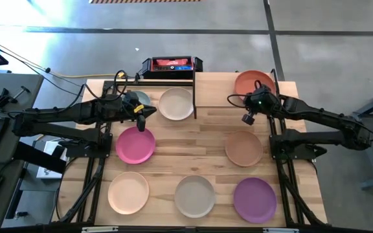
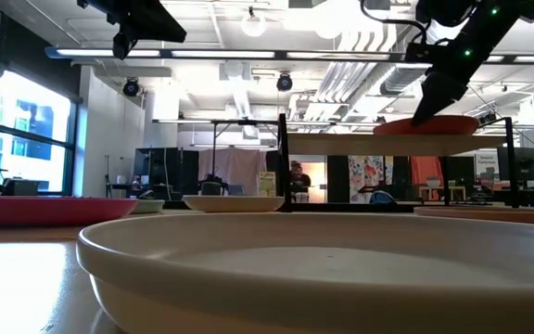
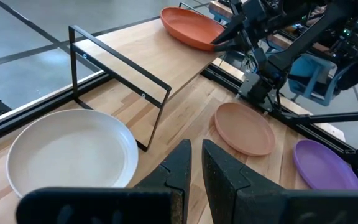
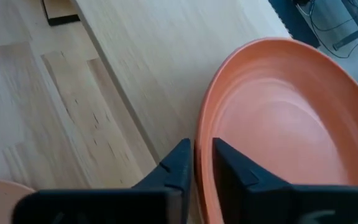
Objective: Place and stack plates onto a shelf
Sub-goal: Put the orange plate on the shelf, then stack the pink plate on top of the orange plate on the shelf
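The orange-red plate (image 1: 254, 83) lies on the raised light-wood shelf (image 1: 215, 90) at the table's far right. My right gripper (image 4: 197, 163) is shut on its near rim. My left gripper (image 1: 142, 118) hovers shut and holds nothing, above the gap between the magenta plate (image 1: 135, 145) and the cream plate (image 1: 175, 103). In the low view it is high up (image 2: 142, 23). My left arm partly hides the teal plate (image 1: 141, 98). The tan (image 1: 243, 148), peach (image 1: 128, 192), pale grey (image 1: 195, 196) and purple (image 1: 255, 199) plates lie flat on the tabletop. My right gripper pinches the orange-red plate's near rim (image 4: 202, 146), with one finger (image 4: 229, 163) inside the plate and the other (image 4: 178, 163) outside it. The fingers slant down from above and from the near side (image 2: 426, 107). The plate's underside rests on the shelf board (image 2: 341, 144).
A thin black frame (image 3: 120, 68) stands beside the cream plate, beside the shelf board. A red-and-black box (image 1: 171, 65) sits past the table's far edge. Bare wood shows in the table's middle (image 1: 193, 145). Room furniture stands beyond the table in the low view.
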